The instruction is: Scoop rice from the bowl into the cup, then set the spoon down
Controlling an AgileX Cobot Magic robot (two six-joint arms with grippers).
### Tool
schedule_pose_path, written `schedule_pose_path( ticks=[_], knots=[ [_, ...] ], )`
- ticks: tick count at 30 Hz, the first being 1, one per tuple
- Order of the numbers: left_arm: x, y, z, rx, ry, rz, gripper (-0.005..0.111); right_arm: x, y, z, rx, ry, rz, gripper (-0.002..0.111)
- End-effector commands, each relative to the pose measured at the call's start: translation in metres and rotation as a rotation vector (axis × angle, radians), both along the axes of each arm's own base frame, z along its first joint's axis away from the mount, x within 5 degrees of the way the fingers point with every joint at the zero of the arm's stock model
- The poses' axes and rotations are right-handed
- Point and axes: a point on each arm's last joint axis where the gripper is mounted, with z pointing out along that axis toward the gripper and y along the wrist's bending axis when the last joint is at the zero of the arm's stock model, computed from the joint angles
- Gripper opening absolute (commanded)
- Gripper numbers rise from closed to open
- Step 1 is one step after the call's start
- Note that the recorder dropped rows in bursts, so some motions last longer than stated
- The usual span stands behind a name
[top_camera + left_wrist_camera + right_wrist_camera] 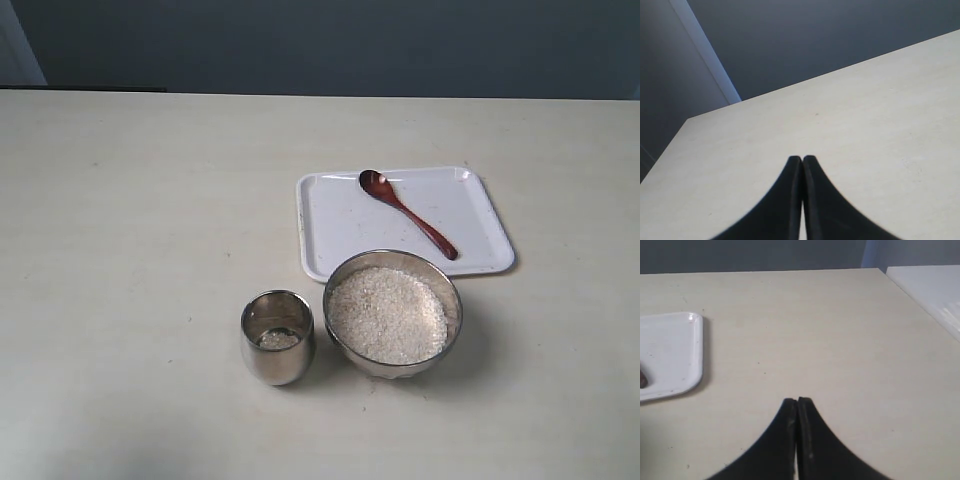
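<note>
The steel bowl (448,300) stands near the front middle of the table, heaped with white rice (388,312). Just left of it is the small steel cup (277,338), with a little rice on its bottom. The dark wooden spoon (406,211) lies diagonally on the white tray (340,230) behind the bowl. Neither gripper shows in the exterior view. My left gripper (802,159) is shut on nothing above bare tabletop. My right gripper (797,401) is also shut and empty, with a corner of the tray (675,352) off to one side.
The beige table (140,220) stretches wide around the objects. A dark wall (320,40) runs behind its far edge. A white surface (935,287) adjoins the table in the right wrist view.
</note>
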Motion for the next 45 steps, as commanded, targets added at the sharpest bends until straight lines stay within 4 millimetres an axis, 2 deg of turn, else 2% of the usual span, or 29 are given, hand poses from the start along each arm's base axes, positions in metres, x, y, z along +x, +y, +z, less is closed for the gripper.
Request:
schedule_pose_path(
  ticks=[1,5,45],
  knots=[
    [-0.0003,-0.0009,0.0022,-0.013,-0.018,-0.014,0.001,-0.0004,-0.0017,0.0,-0.02,-0.008,-0.013,-0.001],
    [-0.0003,-0.0009,0.0022,-0.013,-0.018,-0.014,0.001,-0.0005,-0.0035,0.0002,0.047,-0.015,-0.061,-0.001],
    [-0.0003,-0.0009,0.0022,-0.013,-0.018,-0.014,0.001,-0.0006,-0.0031,-0.0003,0.075,-0.01,-0.067,-0.001]
  ],
)
